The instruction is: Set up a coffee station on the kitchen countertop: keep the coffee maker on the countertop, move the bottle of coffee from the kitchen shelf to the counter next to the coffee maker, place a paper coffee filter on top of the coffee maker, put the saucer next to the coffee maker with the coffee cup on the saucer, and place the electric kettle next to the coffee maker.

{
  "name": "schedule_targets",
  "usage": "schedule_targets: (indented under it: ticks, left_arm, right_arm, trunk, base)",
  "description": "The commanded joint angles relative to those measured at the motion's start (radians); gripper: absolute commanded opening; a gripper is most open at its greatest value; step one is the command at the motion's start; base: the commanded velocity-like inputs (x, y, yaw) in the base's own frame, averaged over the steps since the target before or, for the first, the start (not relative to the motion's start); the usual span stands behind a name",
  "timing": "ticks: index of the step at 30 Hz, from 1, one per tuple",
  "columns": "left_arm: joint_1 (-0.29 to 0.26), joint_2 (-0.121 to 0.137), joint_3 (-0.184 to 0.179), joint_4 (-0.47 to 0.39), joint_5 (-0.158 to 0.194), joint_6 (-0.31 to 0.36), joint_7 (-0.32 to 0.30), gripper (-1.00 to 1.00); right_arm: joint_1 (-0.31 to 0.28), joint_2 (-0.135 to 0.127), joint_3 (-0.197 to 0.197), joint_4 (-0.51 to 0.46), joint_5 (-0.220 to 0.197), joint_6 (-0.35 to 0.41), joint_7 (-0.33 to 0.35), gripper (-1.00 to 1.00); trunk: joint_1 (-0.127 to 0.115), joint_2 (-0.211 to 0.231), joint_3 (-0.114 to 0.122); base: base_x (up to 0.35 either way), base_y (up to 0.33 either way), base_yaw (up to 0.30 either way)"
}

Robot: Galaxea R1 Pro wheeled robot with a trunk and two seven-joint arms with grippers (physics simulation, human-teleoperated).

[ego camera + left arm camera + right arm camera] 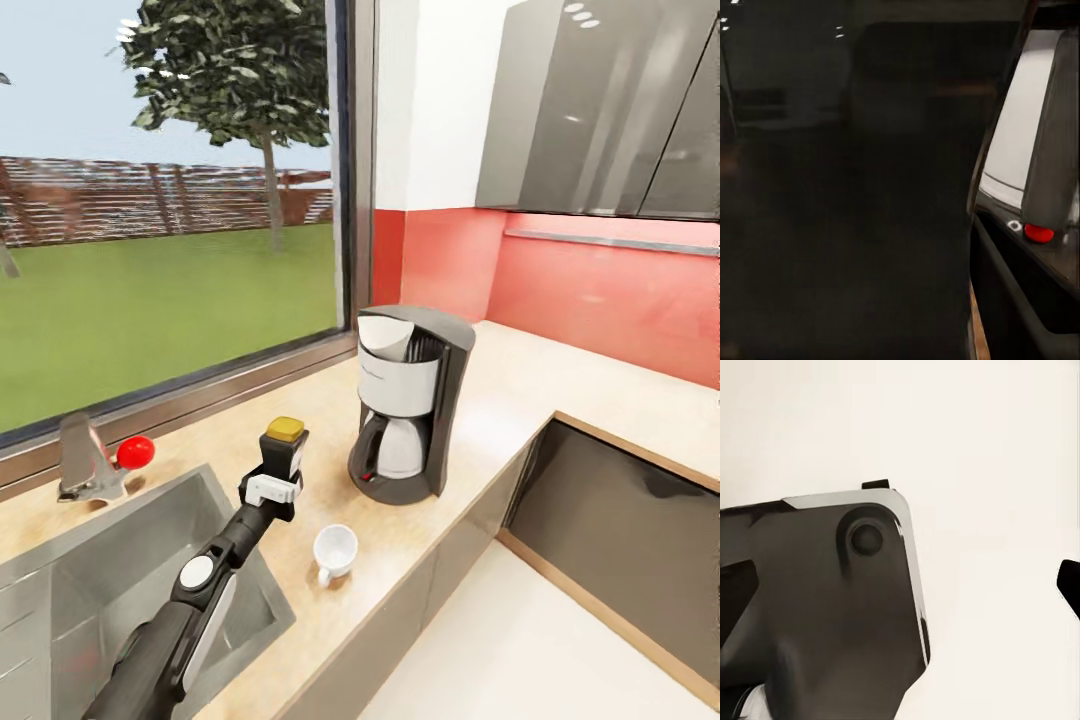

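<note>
Head view: left gripper (275, 478) at centre-left is clamped on the bottle of coffee (284, 447), tan cap up, over the worktop (520, 380) between the sink (120, 560) and the coffee maker (412, 405) at frame centre. Coffee cup (335, 552) stands on the worktop below the coffee maker, near the front edge. Left wrist view: mostly dark; coffee maker's white front (1024, 142) and red button (1039, 233) at right. Right wrist view: dark robot part (817, 607) over pale floor; right gripper state: can't tell.

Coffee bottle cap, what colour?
Tan-yellow, on the bottle of coffee in the left hand; the head view shows it best.
</note>
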Motion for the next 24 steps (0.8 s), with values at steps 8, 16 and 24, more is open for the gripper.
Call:
schedule_targets:
  ticks: [8, 16, 24]
  left_arm:
    - [-0.001, 0.002, 0.020, 0.013, -0.006, -0.065, 0.043, -1.00]
    - [-0.004, -0.001, 0.016, 0.080, -0.011, -0.096, 0.131, -1.00]
    - [-0.005, -0.001, 0.016, 0.093, -0.009, -0.100, 0.136, -1.00]
  right_arm:
    - [-0.001, 0.000, 0.004, 0.001, -0.006, -0.003, 0.000, 1.00]
    - [-0.001, 0.000, 0.006, 0.001, -0.003, -0.003, 0.002, 1.00]
    - [-0.001, -0.002, 0.008, 0.001, -0.003, -0.003, 0.004, 1.00]
  trunk:
    - [0.001, -0.002, -0.004]
    - [0.001, -0.002, -0.007]
    - [0.001, -0.002, -0.007]
  base:
    - [0.050, -0.074, 0.036]
    - [0.001, -0.001, 0.064]
    - [0.000, 0.000, 0.002]
